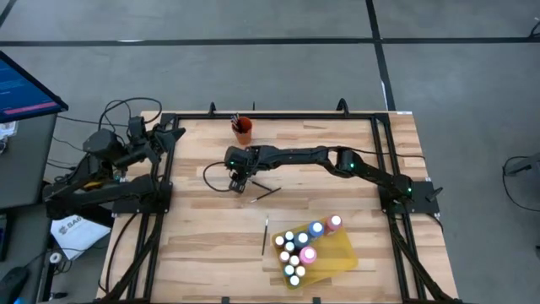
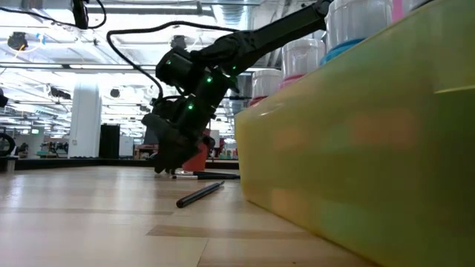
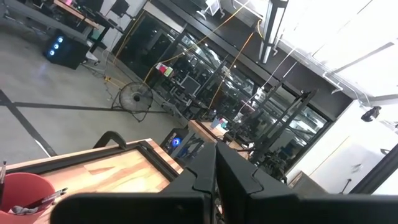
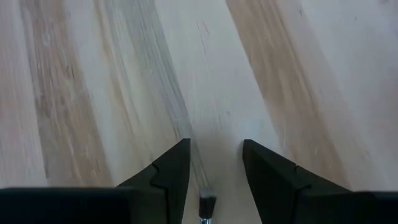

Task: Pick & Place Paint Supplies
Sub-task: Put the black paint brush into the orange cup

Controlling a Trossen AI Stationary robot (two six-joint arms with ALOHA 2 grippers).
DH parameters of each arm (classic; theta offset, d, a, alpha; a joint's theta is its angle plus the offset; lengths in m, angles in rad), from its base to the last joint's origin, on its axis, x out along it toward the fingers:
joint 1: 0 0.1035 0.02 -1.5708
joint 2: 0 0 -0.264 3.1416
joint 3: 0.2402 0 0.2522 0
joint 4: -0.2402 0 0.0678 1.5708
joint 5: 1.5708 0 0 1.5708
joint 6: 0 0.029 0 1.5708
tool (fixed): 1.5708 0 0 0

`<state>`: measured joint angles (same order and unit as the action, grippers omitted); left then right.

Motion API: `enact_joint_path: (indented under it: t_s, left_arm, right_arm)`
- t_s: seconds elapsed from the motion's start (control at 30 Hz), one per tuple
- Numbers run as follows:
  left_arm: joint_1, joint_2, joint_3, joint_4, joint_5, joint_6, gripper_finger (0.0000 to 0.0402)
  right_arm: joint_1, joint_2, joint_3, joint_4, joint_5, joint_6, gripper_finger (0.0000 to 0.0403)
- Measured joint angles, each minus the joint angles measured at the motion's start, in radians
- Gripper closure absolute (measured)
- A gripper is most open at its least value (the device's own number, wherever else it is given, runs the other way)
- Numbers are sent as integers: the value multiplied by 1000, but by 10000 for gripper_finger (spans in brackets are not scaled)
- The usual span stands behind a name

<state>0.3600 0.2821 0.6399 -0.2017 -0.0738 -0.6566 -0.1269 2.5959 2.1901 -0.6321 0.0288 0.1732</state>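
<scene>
A thin dark paintbrush [image 4: 204, 208] is lying on the wooden table [image 1: 194, 253] at frame centre, the right gripper [image 1: 238, 181] hovering over it, fingers parted, grasping nothing.

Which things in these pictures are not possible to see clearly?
- Paint bottles, low view: cut off by the top edge, hidden behind the yellow tray.
- Paintbrush, right wrist view: only its tip shows between the right claw fingers.
- Orange cup contents, high view: too small.
</scene>
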Motion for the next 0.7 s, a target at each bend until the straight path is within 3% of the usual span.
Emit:
enact_joint_path:
  t_s: [0.53, 0.7]
  left_arm:
    - [0, 0, 0, 0, 0, 29, 399]
    - [0, 0, 0, 0, 0, 32, 399]
  right_arm:
    - [-19, 4, 106, -212, -21, -4, 258]
    - [-15, 8, 109, -225, -14, -8, 282]
